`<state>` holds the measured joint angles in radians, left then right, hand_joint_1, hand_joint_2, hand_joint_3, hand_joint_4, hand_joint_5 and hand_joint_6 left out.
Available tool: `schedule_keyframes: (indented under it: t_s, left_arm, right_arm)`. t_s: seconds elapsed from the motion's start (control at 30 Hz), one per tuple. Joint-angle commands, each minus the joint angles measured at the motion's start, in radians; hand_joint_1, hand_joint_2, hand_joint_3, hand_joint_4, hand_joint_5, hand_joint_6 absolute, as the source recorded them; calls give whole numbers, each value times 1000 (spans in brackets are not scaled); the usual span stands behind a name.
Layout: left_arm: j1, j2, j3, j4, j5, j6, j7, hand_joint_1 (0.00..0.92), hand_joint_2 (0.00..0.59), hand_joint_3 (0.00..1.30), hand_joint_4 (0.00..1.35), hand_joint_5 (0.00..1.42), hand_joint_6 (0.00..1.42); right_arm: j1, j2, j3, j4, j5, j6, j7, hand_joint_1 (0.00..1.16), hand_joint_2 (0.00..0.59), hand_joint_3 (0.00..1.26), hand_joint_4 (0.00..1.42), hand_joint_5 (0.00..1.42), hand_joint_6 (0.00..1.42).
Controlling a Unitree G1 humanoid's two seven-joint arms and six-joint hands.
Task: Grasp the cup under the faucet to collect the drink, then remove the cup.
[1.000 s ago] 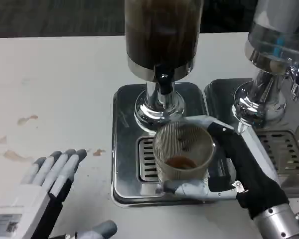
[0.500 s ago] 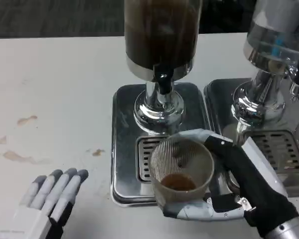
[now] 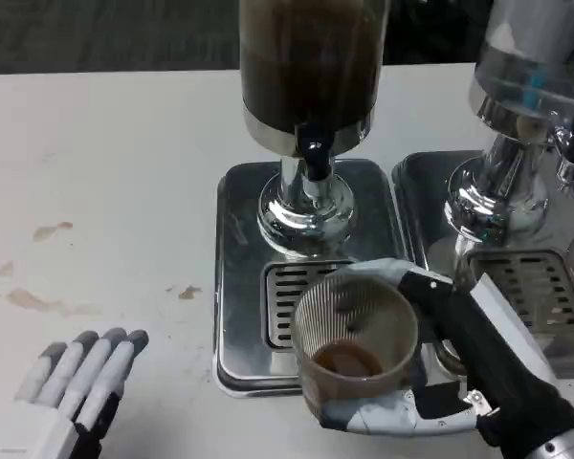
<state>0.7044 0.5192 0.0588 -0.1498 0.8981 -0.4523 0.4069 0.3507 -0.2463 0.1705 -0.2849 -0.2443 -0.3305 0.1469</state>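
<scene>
The tall drink dispenser with a dark, brown-filled clear cylinder and a polished chrome pedestal [image 3: 306,86] stands at the far middle of the white table [image 3: 105,163], with its small black faucet [image 3: 313,158] jutting from the front of the chrome collar. Under the dispenser lies a rectangular stainless-steel drip tray [image 3: 241,277] with a slotted grille [image 3: 285,301] set into its near half. The translucent ribbed plastic cup [image 3: 354,339], holding a shallow pool of brown drink at its bottom, is held on the near side of the dispenser, over the near right part of that tray and nearer than the faucet rather than directly beneath it; its base is raised clear of the tray. The right hand [image 3: 440,382] grips the cup, its white and black fingers wrapped around the cup's far and right wall and another finger curled under the near side. The left hand [image 3: 77,378] is held well to the near left of the dispenser, palm down just above the table, its fingers straight, close together and holding nothing. A second dispenser with a clear upper vessel and a chrome base [image 3: 526,115] stands just to the right of the dark dispenser on its own steel tray [image 3: 526,277]. A few faint brown stains [image 3: 53,230] mark the table to the dispenser's left.
</scene>
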Motion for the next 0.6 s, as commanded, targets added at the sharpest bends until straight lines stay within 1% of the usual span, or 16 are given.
schedule_keyframes:
  t_s: [0.03,0.6]
  left_arm:
    - [-6,-8,-8,-34,7,23,-3,0,111,0,0,0,0]
    - [3,-20,-22,-55,4,41,-6,0,111,0,0,0,0]
  right_arm:
    - [-2,1,-23,-25,46,-35,0,1024,137,792,845,940,1285]
    - [7,18,-20,-28,46,-33,-7,1020,130,792,845,940,1289]
